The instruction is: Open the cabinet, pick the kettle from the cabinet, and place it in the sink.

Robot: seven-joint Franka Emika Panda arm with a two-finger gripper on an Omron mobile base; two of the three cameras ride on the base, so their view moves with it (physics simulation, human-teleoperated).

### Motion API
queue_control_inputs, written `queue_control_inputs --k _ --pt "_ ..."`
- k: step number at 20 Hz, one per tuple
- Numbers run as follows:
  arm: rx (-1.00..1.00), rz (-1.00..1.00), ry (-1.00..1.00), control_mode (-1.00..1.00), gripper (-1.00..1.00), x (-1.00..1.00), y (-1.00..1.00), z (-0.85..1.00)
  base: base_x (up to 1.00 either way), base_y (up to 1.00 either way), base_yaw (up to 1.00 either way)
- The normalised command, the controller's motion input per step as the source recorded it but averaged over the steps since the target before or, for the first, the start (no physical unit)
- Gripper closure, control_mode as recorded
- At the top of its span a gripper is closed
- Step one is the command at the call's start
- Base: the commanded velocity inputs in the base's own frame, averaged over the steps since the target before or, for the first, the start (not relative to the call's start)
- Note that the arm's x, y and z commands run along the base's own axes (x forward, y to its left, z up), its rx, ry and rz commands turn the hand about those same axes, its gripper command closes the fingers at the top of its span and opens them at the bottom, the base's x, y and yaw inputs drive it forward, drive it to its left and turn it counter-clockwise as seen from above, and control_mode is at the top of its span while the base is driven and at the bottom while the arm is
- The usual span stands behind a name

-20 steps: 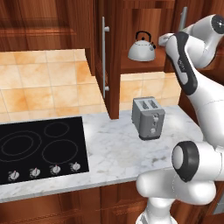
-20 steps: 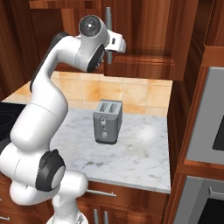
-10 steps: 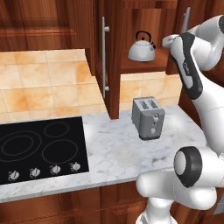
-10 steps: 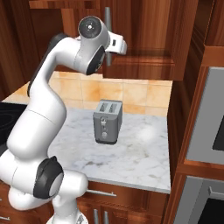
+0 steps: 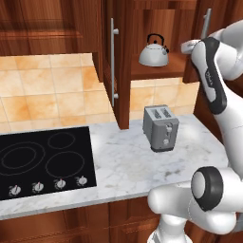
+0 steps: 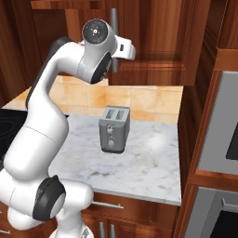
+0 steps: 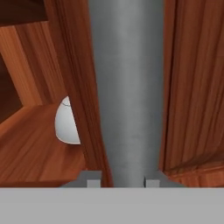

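Observation:
The cabinet (image 5: pixel 122 71) hangs above the counter with its left door swung out edge-on. On its inner shelf stands the silver kettle (image 5: pixel 153 53) with a black handle, and a sliver of the kettle (image 7: pixel 68 124) shows past the right door's edge. My gripper (image 7: pixel 117 181) is shut on the right door's vertical silver bar handle (image 7: pixel 127 87), which runs straight up between the two fingertips. That handle (image 5: pixel 207 21) sits at the top right, just beyond my white hand (image 5: pixel 191 46). In the right base view the handle (image 6: pixel 114 21) rises behind the hand. The sink is out of view.
A boxy grey toaster (image 5: pixel 161 127) stands on the white marble counter (image 5: pixel 123 171) below the cabinet. A black cooktop (image 5: pixel 42 161) lies to the left. A built-in oven front (image 6: pixel 218 125) and a tall wooden panel close off the right side.
The right door's handle has shifted to the right with my hand on it, so the door has swung a little further out. The kettle has not moved.

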Motion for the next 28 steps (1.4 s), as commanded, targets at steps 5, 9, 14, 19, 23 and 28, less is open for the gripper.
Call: queue_control_inputs --k 5,9,14,19,23,28 --pt "0.00 0.03 0.00 -1.00 1.00 -0.41 0.00 0.15 0.00 0.00 0.00" --pt "0.00 0.06 0.00 -1.00 1.00 -0.43 0.00 0.17 0.00 0.00 0.00" --pt "0.00 0.08 0.00 -1.00 1.00 -0.46 0.00 0.17 0.00 0.00 0.00" --pt "0.00 0.05 0.00 -1.00 1.00 -0.46 0.05 0.10 0.00 0.00 0.00" --pt "0.00 0.00 0.00 -1.00 1.00 -0.31 0.19 0.01 0.00 0.00 0.00" --pt "0.00 0.00 0.02 -1.00 -1.00 -0.15 0.26 0.01 0.00 0.00 0.00"
